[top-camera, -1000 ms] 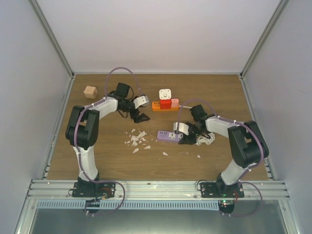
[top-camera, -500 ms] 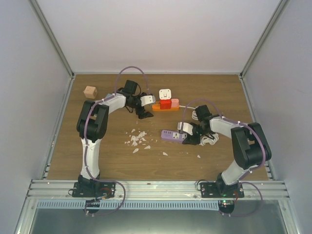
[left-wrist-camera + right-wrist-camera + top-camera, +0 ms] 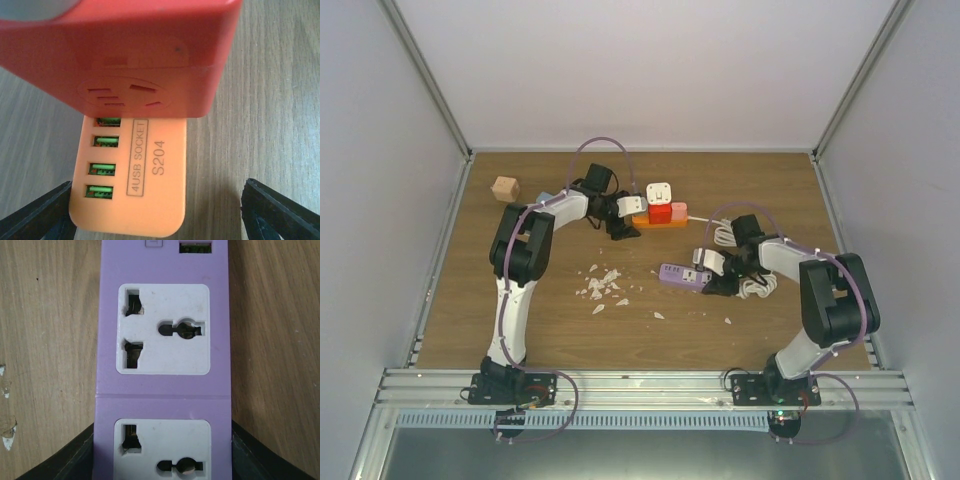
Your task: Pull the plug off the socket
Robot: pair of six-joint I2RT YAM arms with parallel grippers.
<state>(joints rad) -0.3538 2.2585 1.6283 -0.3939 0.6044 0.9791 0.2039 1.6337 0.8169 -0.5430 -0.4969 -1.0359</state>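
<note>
The orange power strip socket [image 3: 645, 218] lies at the back middle of the table, with a red block [image 3: 660, 212] on it. The white plug [image 3: 660, 192] sits on top of the red block, touching it. My left gripper [image 3: 621, 227] is open at the strip's left end. In the left wrist view the socket's USB end [image 3: 150, 200] lies between my gripper's [image 3: 157, 185] spread fingers [image 3: 280, 212], under the red block [image 3: 120, 55]. My right gripper [image 3: 708, 280] is shut on the purple power strip [image 3: 680, 274], which fills the right wrist view [image 3: 162, 385] between the gripper's [image 3: 162, 427] fingers [image 3: 75, 455].
A tan cube [image 3: 505, 188] sits at the back left. White scraps [image 3: 603, 285] lie scattered mid-table. A coiled white cable [image 3: 752, 286] lies by the right arm. A small pink block [image 3: 679, 210] sits at the orange strip's right end. Walls close the table's sides.
My left gripper has moved right, up to the orange strip's left end. My right gripper has dragged the purple strip to the right.
</note>
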